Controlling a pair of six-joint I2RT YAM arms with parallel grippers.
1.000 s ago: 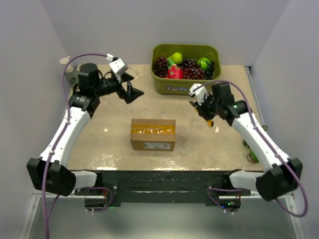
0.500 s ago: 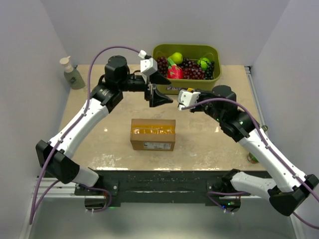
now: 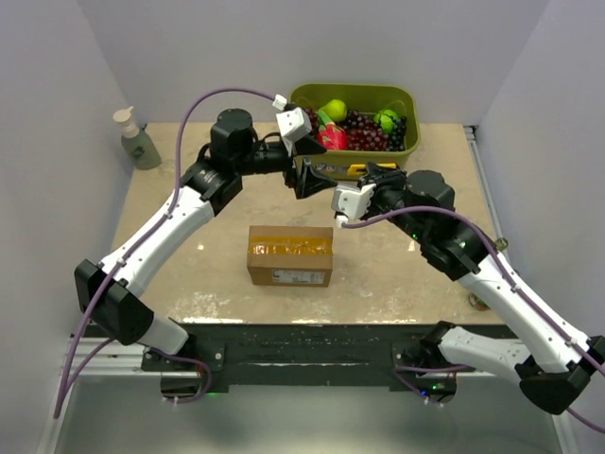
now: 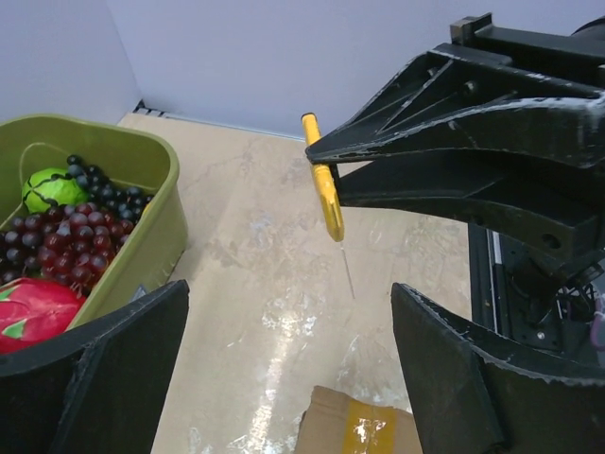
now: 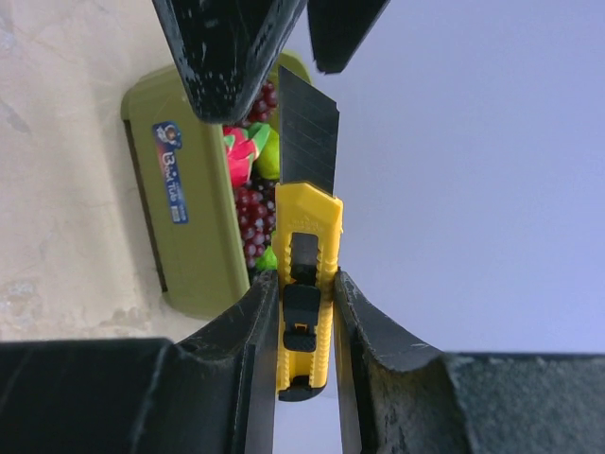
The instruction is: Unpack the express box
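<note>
Box (image 3: 290, 255) sits closed at center of top view. Right gripper (image 5: 304, 295) pinches knife (image 5: 308, 236), blade out, upper center; left gripper (image 3: 309, 178) spread wide just beside knife.

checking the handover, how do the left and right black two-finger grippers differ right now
The left gripper stands wide open; the right gripper is nearly closed. The left gripper is empty; the right gripper clamps a yellow plastic utility knife. Both hover by the green plastic bin.
</note>
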